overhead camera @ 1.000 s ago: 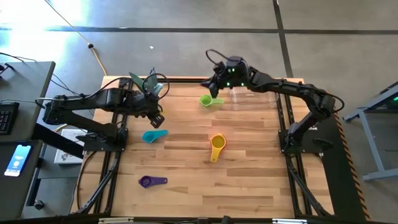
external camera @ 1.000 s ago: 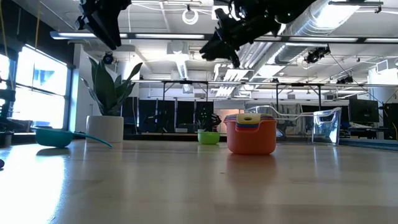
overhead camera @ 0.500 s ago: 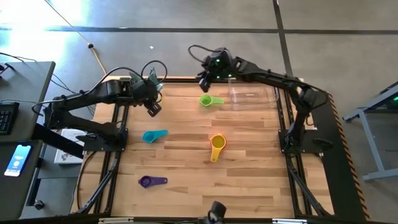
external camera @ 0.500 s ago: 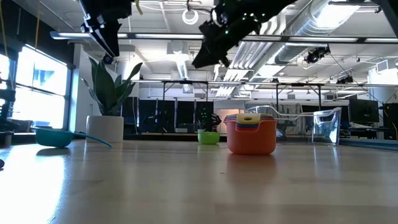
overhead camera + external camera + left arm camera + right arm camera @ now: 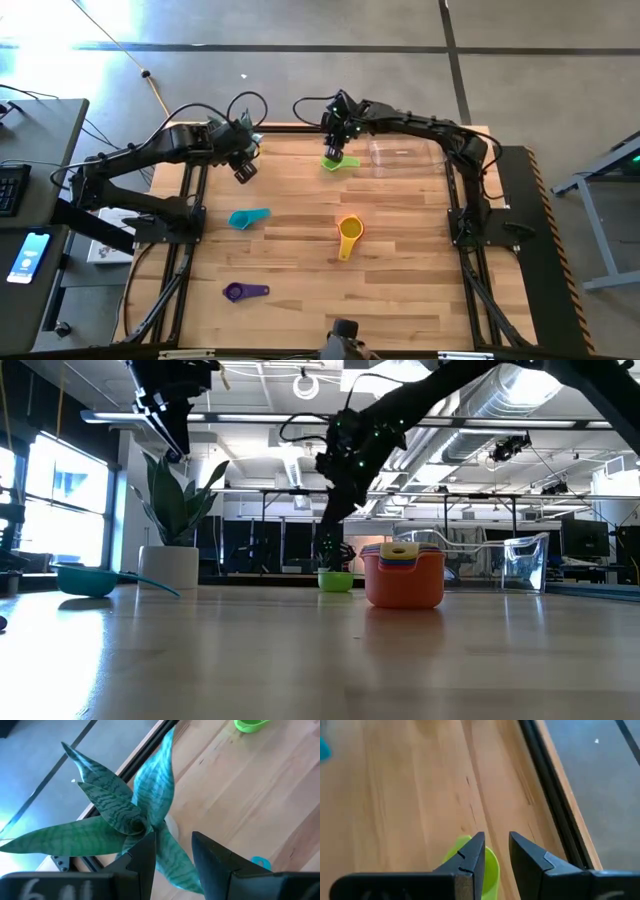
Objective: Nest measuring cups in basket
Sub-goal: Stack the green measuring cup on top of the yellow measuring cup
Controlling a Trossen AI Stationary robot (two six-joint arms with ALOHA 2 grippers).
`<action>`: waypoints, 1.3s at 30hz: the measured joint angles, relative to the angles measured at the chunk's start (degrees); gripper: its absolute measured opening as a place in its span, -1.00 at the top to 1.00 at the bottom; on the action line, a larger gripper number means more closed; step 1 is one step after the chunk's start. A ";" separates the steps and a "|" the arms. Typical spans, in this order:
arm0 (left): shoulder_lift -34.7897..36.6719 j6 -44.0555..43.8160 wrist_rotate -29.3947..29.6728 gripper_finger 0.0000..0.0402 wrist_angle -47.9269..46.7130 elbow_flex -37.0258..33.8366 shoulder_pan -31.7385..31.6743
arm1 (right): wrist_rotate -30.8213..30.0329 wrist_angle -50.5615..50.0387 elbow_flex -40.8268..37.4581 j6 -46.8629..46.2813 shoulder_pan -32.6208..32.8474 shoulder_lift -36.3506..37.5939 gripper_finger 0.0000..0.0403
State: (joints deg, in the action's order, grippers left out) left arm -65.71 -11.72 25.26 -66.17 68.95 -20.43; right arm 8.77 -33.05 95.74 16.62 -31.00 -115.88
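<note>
The wooden counter [image 5: 400, 260] carries four separate cup spots: green cup [image 5: 334, 161], teal cup [image 5: 247, 218], purple cup [image 5: 241, 292], and an orange-yellow stack [image 5: 349, 231] (several nested). The right hand [image 5: 336, 148] hangs just above the green one, fingers slightly parted, empty. The left hand [image 5: 243, 168] hovers part open and empty beside the potted plant.

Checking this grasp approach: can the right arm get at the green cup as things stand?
Probably yes. The right gripper hangs just above the green cup, jaws parted, with nothing between them; the basket sits clear beside it.

I see daylight glare flooding the floor [image 5: 60, 40] at ten o'clock overhead; ceiling lamps [image 5: 310, 385] backlight my silhouetted arms.
</note>
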 joint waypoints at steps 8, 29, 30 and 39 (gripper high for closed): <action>0.00 1.42 -0.10 0.43 0.02 0.00 -1.50 | 0.73 -1.43 0.00 5.49 -0.16 -2.83 0.60; 0.00 -1.54 -0.27 0.43 0.02 0.00 -1.68 | -2.03 -3.37 0.00 7.78 -0.48 -4.89 0.45; 0.00 -1.69 -0.29 0.43 0.02 0.00 -1.70 | -2.83 -3.66 0.00 8.08 -0.36 -4.99 0.42; 0.02 -1.77 -1.11 0.43 0.02 0.00 -1.68 | -4.93 -1.75 -0.02 9.44 -0.18 -6.82 0.34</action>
State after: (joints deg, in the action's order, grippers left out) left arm -65.70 -13.50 24.15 -66.15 68.95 -22.11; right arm 3.84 -34.80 95.72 26.07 -31.18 -122.70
